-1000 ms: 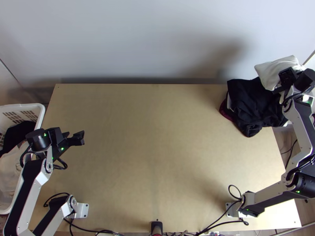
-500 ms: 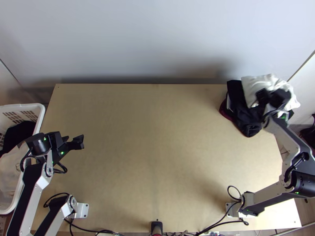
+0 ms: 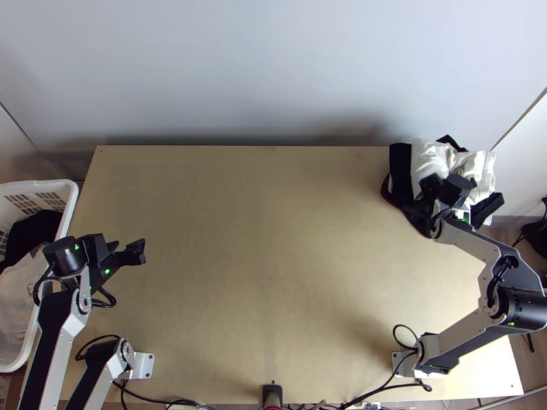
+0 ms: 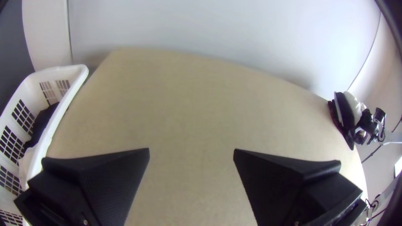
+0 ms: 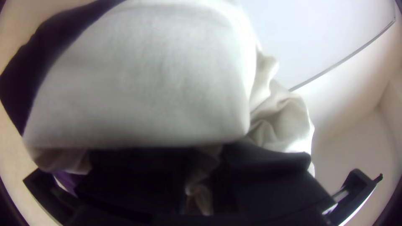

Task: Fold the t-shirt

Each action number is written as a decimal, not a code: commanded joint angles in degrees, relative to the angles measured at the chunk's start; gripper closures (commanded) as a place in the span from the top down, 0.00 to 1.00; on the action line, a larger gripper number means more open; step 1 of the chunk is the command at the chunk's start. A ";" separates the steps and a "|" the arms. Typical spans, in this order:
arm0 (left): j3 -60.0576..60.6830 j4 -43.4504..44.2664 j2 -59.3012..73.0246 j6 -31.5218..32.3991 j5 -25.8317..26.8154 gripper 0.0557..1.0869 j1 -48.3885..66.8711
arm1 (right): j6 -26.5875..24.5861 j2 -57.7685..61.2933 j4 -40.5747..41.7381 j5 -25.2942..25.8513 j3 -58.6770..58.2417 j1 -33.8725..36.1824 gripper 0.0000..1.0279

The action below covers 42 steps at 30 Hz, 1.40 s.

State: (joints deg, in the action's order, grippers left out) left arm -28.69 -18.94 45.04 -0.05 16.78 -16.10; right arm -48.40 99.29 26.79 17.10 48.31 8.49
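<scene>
Finishing up looked like the step in hand: folding probably done, placing on the pile nearly so. The white t-shirt lay in a compact, creased bundle at the upper right of the top view, on top of dark clothes by the far corner of the table. Fold count couldn't be told; the bundle looked lumpy, with loose wrinkles on its right side in the right wrist view, so neatness was doubtful.

The right gripper was over the bundle, fingers drawn in with a bunched bit of white cloth pinched between them. The left gripper had its fingers spread wide with nothing between them, at the left of the top view, near the white basket. No part of the t-shirt was with it.

Left to do, as judged: settle the bundle squarely, let go, back the right arm off. Risk: cloth snagging on the fingers and dragging the fold open, or the pile slumping over the table's edge. More dark cloth and pale cloth sat in the basket at the left, apparently not part of this fold.
</scene>
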 commanded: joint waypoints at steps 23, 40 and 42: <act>5.57 -6.73 -14.80 -0.21 0.01 0.95 0.19 | 0.68 -23.00 -5.96 -0.23 -8.50 -3.83 0.96; 3.90 -7.34 -19.72 1.37 2.38 0.95 0.89 | 27.13 -50.68 -41.11 0.39 -10.26 -12.18 0.96; 3.64 -7.08 -19.72 2.16 2.38 0.95 0.89 | 31.18 -53.85 -44.19 0.30 -10.79 -13.24 0.96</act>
State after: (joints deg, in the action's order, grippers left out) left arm -24.23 -26.89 25.89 0.49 18.92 -15.33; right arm -29.76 55.75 -4.91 17.37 37.87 -1.48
